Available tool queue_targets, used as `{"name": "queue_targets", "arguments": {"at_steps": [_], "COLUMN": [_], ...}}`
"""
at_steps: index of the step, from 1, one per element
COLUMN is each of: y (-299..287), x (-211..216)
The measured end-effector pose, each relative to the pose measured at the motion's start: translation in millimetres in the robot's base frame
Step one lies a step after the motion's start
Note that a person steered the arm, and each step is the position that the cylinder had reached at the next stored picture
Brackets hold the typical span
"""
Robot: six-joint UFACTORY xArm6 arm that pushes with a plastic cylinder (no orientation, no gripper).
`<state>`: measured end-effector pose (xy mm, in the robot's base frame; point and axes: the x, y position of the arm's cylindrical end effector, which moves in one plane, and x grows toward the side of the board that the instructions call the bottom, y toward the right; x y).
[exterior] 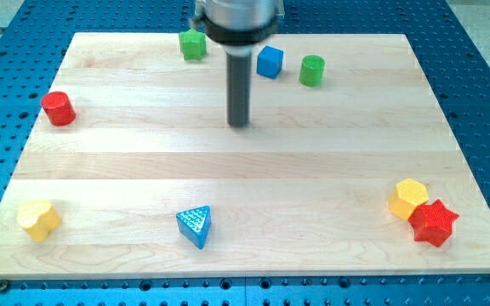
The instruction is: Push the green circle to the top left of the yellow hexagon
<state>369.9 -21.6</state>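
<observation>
The green circle [312, 70] stands near the view's top, right of centre. The yellow hexagon [407, 198] sits at the lower right, touching a red star [434, 223]. My tip [240, 123] rests on the board near the upper middle, left of and below the green circle, well apart from it and far from the hexagon.
A blue cube [270, 61] lies just left of the green circle. A green block [193, 44] sits at the top edge, a red cylinder [59, 109] at the left, a yellow block [38, 220] at the lower left, and a blue triangle [196, 225] at the bottom centre.
</observation>
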Motion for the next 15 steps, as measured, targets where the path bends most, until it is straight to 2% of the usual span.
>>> {"name": "queue_targets", "arguments": {"at_steps": [1, 4, 5, 7, 8, 9, 10, 11, 12, 13, 14, 15], "y": [26.4, 149.2, 198.1, 177.9, 167.3, 178.2, 194.6, 204.7, 170.0, 199.2, 226.4, 223.8], "x": [-59.7, -95.8, -75.7, -85.0, -116.7, -115.2, -75.5, -14.3, -53.9, -31.1, 12.8, -10.4]}}
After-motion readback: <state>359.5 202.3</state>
